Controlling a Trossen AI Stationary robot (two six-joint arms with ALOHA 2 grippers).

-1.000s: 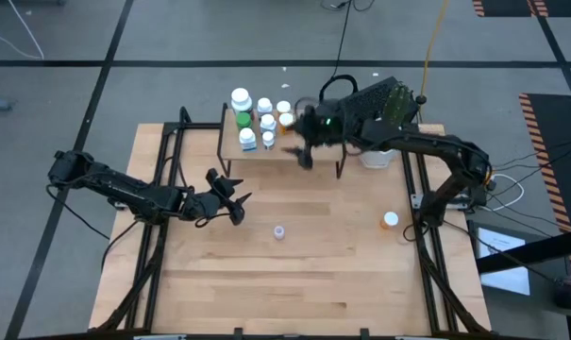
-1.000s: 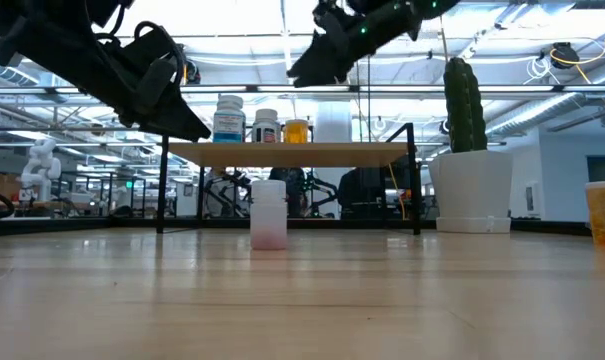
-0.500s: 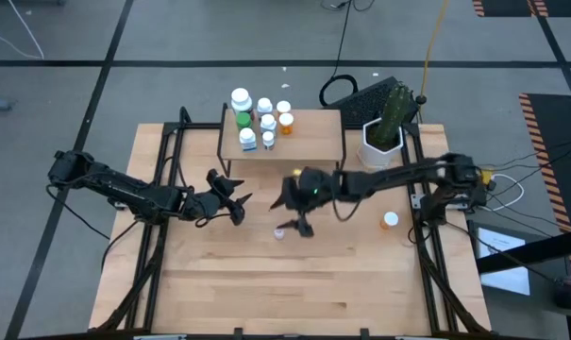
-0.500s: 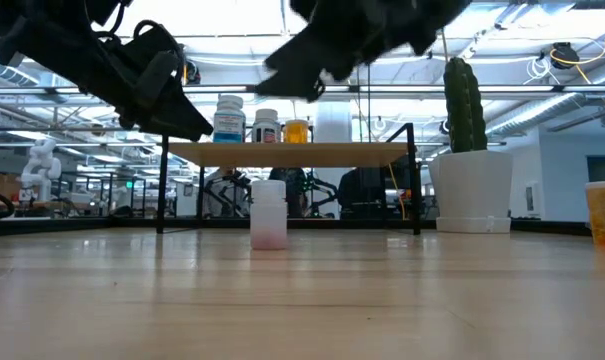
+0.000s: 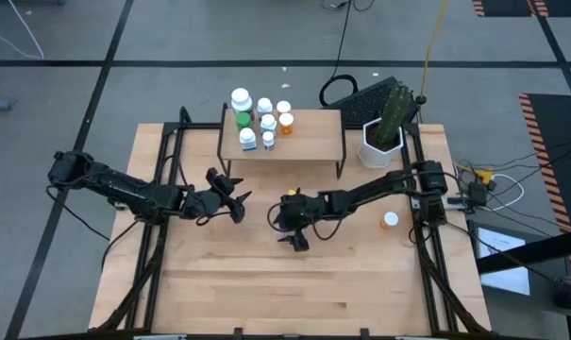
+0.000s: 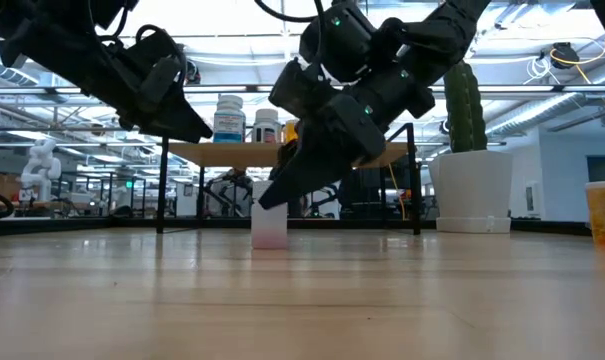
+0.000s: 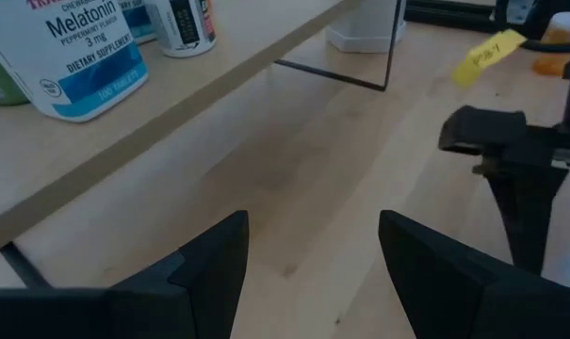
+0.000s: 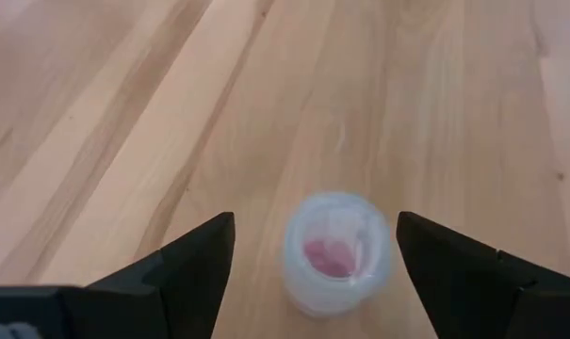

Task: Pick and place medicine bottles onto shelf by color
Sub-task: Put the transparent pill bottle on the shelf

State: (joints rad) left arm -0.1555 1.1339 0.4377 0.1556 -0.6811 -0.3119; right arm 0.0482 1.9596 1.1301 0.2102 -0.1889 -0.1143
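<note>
— Where is the right hand (image 5: 287, 229) now?

— It is hanging low over the middle of the bench (image 5: 361, 274), fingers (image 8: 195, 259) spread wide on either side of a small pale bottle (image 8: 336, 252) with pinkish contents, not gripping it. A second ago it was up at the shelf (image 5: 309, 142); it has swung across and come down since then.

— And the bottle?

— It is standing upright on the bench in front of the shelf, same spot as before.

— The other arm?

— The left hand (image 5: 230, 198) is hovering to the left of the shelf, fingers apart and holding nothing. It has not moved.

— What is sitting on the shelf?

— A cluster of bottles (image 5: 260, 118) at its left end: white ones, a green one, an orange one. Another orange bottle (image 5: 390, 220) is standing alone by the bench's right edge, near the cactus pot (image 5: 381, 144).
</note>
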